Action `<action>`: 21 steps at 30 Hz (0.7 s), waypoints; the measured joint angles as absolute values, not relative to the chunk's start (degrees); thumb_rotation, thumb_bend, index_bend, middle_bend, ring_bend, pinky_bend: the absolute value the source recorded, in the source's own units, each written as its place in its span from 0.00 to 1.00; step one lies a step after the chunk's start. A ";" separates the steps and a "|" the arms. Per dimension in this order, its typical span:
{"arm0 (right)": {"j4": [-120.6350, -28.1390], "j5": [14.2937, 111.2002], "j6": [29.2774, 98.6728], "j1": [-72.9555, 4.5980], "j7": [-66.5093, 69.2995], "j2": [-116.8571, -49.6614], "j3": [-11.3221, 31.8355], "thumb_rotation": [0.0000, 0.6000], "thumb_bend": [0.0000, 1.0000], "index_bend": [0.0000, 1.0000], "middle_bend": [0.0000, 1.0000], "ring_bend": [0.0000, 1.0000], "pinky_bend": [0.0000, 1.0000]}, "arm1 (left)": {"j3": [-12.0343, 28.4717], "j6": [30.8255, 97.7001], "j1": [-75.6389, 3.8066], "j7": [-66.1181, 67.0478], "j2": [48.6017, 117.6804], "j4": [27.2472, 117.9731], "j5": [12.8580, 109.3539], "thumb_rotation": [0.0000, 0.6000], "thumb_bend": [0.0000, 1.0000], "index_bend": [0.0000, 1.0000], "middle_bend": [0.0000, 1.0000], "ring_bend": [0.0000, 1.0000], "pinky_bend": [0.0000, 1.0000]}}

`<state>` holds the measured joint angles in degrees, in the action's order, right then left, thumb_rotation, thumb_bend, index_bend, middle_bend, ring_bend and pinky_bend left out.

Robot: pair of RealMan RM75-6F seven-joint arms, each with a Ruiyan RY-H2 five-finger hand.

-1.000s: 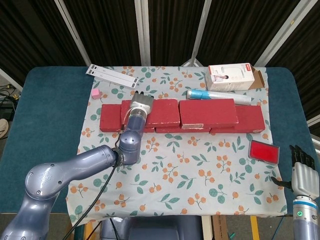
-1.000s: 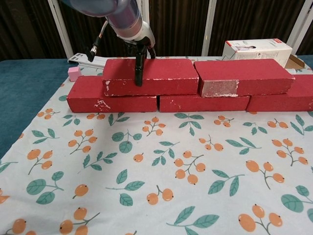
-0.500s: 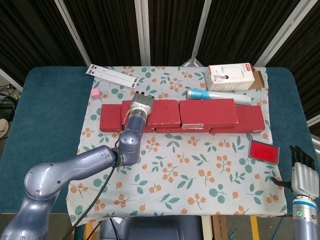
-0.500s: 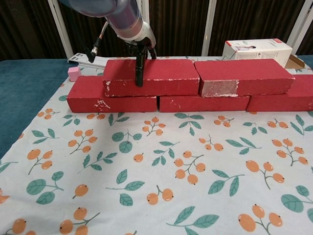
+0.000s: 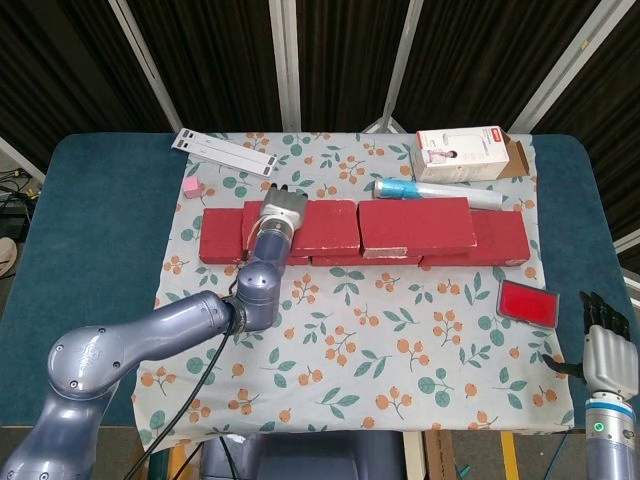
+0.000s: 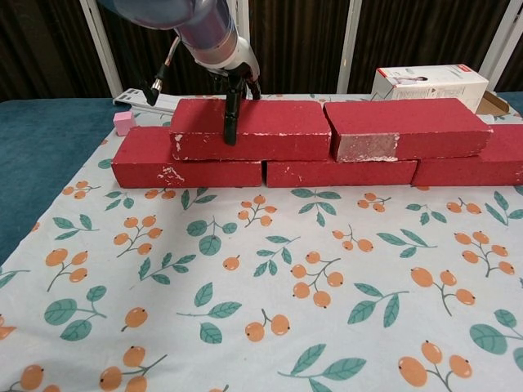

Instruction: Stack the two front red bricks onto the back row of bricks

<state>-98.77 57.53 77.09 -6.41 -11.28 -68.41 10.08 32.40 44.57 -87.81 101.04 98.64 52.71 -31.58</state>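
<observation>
The left hand (image 6: 233, 90) is nudging the upper left brick (image 6: 252, 129) a touch further left along the back row, so a thin gap is opening between it and the upper right brick (image 6: 406, 127).

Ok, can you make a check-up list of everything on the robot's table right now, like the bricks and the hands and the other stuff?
Surface: floral cloth over a blue table.
Job's things: two upper bricks, left and right, lie on the bottom row of bricks.
Clutter: pink cube, white strip, white box, blue tube, flat red case.
Hands: left hand holds the left upper brick, a finger down its front face; right hand holds nothing, fingers apart, at the table's near right corner.
Cables: black cable along the left arm.
Surroundings: dark curtains behind metal posts.
</observation>
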 measured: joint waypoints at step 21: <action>-99.19 56.69 76.63 -6.55 -11.92 -68.06 10.00 1.00 0.07 0.00 0.00 0.00 0.00 | 32.52 44.85 -87.65 100.60 98.48 53.17 -30.68 1.00 0.00 0.04 0.00 0.00 0.07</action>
<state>-99.19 56.69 76.63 -6.55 -11.92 -68.06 10.00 32.52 44.85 -87.65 100.60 98.48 53.17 -30.68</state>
